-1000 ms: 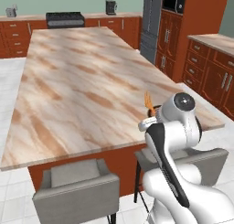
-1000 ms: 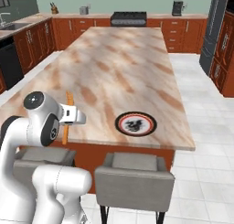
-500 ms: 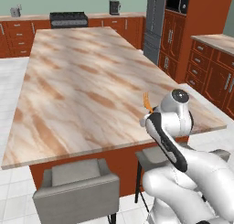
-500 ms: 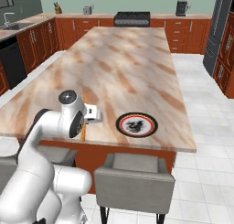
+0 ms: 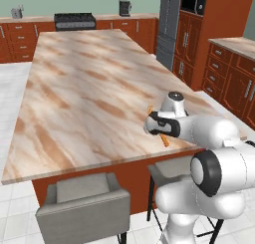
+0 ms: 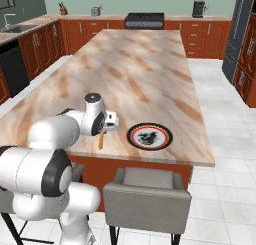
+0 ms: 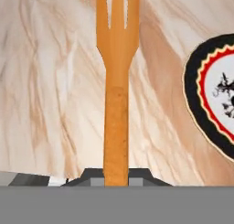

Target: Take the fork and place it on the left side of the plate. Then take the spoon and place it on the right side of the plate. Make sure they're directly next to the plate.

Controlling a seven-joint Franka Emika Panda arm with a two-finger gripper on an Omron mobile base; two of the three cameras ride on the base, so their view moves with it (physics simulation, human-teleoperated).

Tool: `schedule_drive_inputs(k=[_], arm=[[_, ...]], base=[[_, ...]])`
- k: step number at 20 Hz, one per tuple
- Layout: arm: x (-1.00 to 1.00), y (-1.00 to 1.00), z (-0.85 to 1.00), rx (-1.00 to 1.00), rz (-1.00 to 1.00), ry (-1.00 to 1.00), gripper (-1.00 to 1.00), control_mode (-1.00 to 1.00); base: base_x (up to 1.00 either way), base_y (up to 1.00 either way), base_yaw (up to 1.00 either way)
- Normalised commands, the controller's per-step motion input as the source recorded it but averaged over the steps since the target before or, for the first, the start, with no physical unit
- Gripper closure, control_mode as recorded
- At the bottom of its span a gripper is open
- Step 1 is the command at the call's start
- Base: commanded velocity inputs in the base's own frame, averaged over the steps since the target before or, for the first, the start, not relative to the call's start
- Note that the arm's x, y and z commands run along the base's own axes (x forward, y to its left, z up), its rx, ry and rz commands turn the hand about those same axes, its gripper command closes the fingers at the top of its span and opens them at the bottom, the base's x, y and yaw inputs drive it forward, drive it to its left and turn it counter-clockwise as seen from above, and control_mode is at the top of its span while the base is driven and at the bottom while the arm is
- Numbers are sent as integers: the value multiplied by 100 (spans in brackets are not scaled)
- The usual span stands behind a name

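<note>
Above the marble tabletop (image 6: 150, 64), left of the round red-rimmed plate (image 6: 149, 136), the tool (image 7: 116, 175) is clamped on the slim orange fork (image 7: 117, 81), its tines projecting beyond the fingertips.

A home kitchen: marble island (image 5: 74, 88), wooden cabinets (image 6: 45, 39), stove (image 6: 144, 20), fridge (image 5: 169, 24).

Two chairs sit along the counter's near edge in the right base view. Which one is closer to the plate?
The grey padded chair on the right; it sits almost directly below the plate. The dark-legged stool is behind the arm, far left.
</note>
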Motion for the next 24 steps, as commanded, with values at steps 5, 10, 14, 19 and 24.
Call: schedule_drive_inputs(k=[5, 10, 14, 19, 24], arm=[[92, -18, -57, -3, 0, 12, 100, -100], [81, -13, -57, -5, 0, 12, 100, -100], [62, -1, -48, -3, 0, 12, 100, -100], [58, 0, -43, -1, 0, 8, 100, -100], [13, 9, -19, -2, -1, 3, -100, -100]], base=[[0, 0, 0], [0, 0, 0], [0, 0, 0], [0, 0, 0], [0, 0, 0]])
